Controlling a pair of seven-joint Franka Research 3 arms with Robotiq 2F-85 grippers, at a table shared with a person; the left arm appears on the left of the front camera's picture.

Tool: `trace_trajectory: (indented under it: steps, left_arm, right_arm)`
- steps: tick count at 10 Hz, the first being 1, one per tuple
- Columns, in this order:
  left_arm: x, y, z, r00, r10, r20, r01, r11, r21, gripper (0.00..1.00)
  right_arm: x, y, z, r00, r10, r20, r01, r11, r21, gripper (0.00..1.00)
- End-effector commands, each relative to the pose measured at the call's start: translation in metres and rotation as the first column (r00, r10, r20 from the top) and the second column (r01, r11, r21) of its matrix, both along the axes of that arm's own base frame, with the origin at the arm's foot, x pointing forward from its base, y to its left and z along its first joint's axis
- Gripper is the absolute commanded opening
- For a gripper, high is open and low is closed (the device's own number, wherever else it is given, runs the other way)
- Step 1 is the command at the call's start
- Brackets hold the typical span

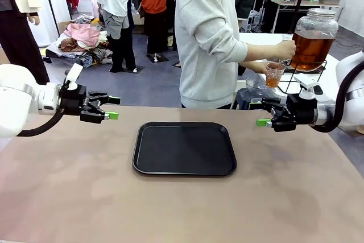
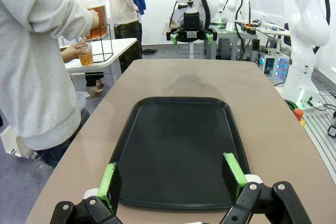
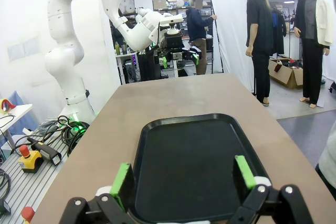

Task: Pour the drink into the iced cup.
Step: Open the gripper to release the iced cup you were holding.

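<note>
The drink (image 1: 310,45) is amber liquid in a large clear glass jar with a metal lid, on a black wire stand at the far right. A person in a grey sweater holds a clear cup (image 1: 274,75) under the jar's tap; the cup holds some amber liquid. The other hand (image 1: 286,49) is at the tap. The jar (image 2: 95,11) and cup (image 2: 85,55) also appear in the left wrist view. My left gripper (image 1: 112,108) hovers open left of the black tray (image 1: 184,148). My right gripper (image 1: 259,114) hovers open at the tray's right, below the cup.
The tray (image 2: 178,150) lies bare between my left gripper (image 2: 173,179) and the far right gripper (image 2: 191,35). In the right wrist view the tray (image 3: 194,156) lies beyond my right gripper (image 3: 184,179). The jar's white side table (image 1: 267,41) stands behind the brown table.
</note>
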State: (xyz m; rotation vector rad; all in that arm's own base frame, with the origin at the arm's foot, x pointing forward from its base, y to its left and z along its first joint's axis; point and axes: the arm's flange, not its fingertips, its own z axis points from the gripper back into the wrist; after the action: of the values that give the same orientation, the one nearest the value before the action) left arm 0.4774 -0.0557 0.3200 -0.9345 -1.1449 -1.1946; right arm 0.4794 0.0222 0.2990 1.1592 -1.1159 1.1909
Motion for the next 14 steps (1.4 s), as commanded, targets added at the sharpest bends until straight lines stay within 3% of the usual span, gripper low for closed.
trace_trajectory:
  steps: [1, 14]
  left_arm:
    - [0.0039, -0.001, 0.0012, 1.0, 0.002, -0.009, -0.002, 1.0, 0.001, 1.0]
    - [0.0039, -0.001, 0.0012, 1.0, 0.002, -0.009, -0.002, 1.0, 0.001, 1.0]
  right_arm:
    - [0.0008, 0.0008, 0.003, 1.0, -0.002, 0.007, 0.002, 1.0, -0.001, 1.0]
    - [0.0008, 0.0008, 0.003, 1.0, -0.002, 0.007, 0.002, 1.0, -0.001, 1.0]
